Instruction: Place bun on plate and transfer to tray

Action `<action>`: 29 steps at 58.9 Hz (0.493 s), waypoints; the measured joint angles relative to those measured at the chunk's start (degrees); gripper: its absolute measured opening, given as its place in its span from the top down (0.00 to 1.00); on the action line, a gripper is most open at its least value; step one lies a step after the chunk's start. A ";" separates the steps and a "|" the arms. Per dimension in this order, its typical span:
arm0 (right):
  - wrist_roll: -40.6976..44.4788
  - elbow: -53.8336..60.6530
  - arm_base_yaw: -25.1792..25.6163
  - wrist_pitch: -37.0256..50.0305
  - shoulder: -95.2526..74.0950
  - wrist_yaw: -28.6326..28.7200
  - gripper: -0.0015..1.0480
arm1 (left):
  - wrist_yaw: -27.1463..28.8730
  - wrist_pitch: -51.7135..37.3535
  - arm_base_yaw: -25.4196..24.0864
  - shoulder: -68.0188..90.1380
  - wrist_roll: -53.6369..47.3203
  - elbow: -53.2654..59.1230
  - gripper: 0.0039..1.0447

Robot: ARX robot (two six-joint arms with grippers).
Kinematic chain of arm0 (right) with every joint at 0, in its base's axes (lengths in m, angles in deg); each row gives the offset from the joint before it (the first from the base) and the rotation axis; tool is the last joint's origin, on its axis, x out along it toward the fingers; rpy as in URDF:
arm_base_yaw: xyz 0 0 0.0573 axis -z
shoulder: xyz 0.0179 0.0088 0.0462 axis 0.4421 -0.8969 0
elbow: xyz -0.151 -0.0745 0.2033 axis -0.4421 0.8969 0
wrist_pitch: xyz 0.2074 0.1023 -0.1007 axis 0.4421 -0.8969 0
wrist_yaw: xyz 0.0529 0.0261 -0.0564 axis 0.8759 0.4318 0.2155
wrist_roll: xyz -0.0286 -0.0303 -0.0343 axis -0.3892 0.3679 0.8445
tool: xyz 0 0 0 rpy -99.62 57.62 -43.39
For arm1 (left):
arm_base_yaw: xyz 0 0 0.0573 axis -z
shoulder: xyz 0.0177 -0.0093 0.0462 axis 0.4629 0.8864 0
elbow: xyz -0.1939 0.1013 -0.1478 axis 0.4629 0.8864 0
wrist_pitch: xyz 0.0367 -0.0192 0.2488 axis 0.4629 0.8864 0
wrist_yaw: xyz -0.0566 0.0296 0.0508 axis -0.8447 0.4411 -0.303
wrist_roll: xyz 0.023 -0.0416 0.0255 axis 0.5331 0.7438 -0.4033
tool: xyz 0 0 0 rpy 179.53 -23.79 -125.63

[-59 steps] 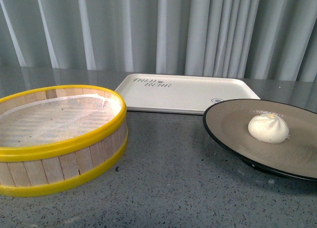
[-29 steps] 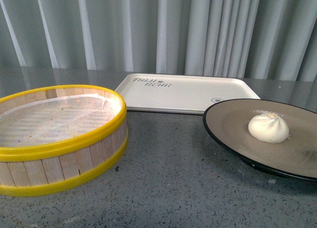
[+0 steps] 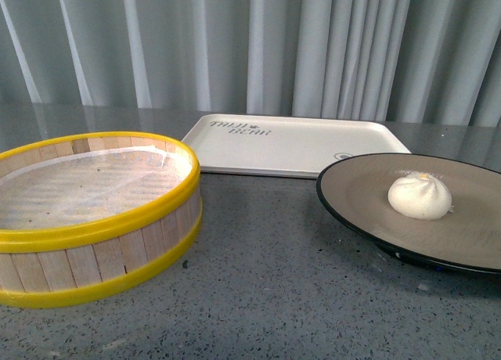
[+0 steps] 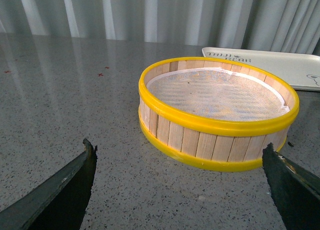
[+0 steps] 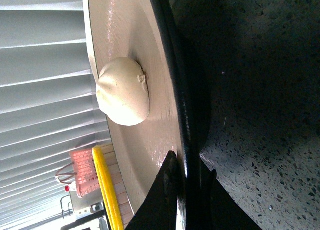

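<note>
**Front view.** The bun (image 3: 420, 196) is seen resting on the beige inside of the plate (image 3: 364, 189), left of its centre. Plate and bun together are found slightly higher and further left than half a second earlier. The steamer basket (image 3: 102, 227) and the tray (image 3: 297, 145) are almost unchanged in place. The tray lies further back, and its near right corner is overlapped in view by the plate's far rim (contact cannot be judged).

**Right wrist view.** The right gripper (image 5: 192, 165) is clamped on the plate's black rim, with one finger above it and one beneath.

**Left wrist view.** The left gripper (image 4: 178, 145) is held spread wide and empty over the table (image 4: 60, 90), facing the steamer basket.
</note>
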 joint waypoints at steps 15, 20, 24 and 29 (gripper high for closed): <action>-0.52 -1.25 1.11 -5.57 10.40 1.73 0.97 | 0.00 0.00 0.00 0.00 0.00 0.00 0.06; -0.83 -3.08 1.95 -5.88 11.98 2.27 0.97 | 0.00 0.00 0.00 0.00 0.00 0.00 0.06; -0.96 -4.63 2.62 -5.88 12.33 2.25 0.97 | 0.00 0.00 0.02 0.00 0.00 0.00 0.06; -1.03 -6.05 3.13 -5.60 11.65 1.92 0.97 | 0.00 0.00 0.00 0.00 0.02 0.00 0.06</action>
